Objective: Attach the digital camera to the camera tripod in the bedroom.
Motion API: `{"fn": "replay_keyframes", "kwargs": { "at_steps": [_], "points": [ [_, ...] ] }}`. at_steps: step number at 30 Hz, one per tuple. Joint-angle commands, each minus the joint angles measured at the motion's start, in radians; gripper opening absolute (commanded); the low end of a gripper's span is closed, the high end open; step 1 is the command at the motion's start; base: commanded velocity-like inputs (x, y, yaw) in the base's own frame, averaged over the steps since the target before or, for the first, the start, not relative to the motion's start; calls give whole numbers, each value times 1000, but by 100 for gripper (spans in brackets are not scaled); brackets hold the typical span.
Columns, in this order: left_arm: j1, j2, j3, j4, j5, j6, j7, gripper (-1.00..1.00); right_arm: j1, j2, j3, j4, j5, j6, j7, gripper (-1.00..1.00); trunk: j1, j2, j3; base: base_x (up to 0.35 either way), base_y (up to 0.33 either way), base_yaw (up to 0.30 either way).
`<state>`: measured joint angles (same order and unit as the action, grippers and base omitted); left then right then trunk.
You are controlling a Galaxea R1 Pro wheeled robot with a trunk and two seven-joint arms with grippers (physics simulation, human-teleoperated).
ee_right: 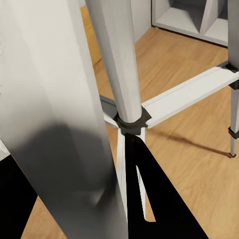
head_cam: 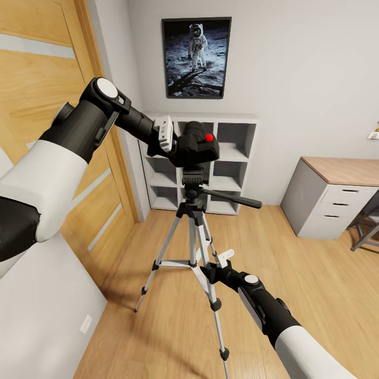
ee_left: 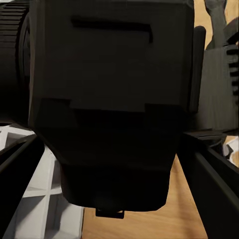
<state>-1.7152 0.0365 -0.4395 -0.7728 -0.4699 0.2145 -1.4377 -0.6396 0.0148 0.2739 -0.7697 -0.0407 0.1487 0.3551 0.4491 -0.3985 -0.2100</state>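
Digital camera point(head_cam: 197, 145): matt black plastic; camera tripod point(head_cam: 192, 247) legs: smooth silvery metal; floor point(head_cam: 295, 273): light wood planks.

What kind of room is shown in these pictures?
Probably a bedroom or study in a home: a white cube shelf stands against the wall under a framed astronaut poster, with an oak door, a desk with drawers and wood plank floor.

Black digital camera point(head_cam: 197, 145) held just above upright camera tripod point(head_cam: 193, 252)

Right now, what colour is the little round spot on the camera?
Red, on the black camera; the head view shows it best.
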Motion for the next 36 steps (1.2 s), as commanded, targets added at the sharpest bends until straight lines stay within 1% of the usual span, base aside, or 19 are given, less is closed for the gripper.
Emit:
{"fn": "replay_keyframes", "kwargs": {
  "at_steps": [1,9,16,36],
  "points": [
    [-1,0,-3,-3,-2,10,-7,-100,0,0,1,3,25,6,1,-100,1,-1,-2,0,0,0],
    [-1,1,-5,-10,-1,11,-37,-100,0,0,1,3,27,6,1,-100,1,-1,-2,0,0,0],
    [-1,3,-7,-15,-3,22,-83,-100,0,1,1,3,27,6,1,-100,1,-1,-2,0,0,0],
    [-1,7,-8,-19,-7,33,-95,-100,0,1,-1,3,27,6,1,-100,1,-1,-2,0,0,0]
  ]
}}
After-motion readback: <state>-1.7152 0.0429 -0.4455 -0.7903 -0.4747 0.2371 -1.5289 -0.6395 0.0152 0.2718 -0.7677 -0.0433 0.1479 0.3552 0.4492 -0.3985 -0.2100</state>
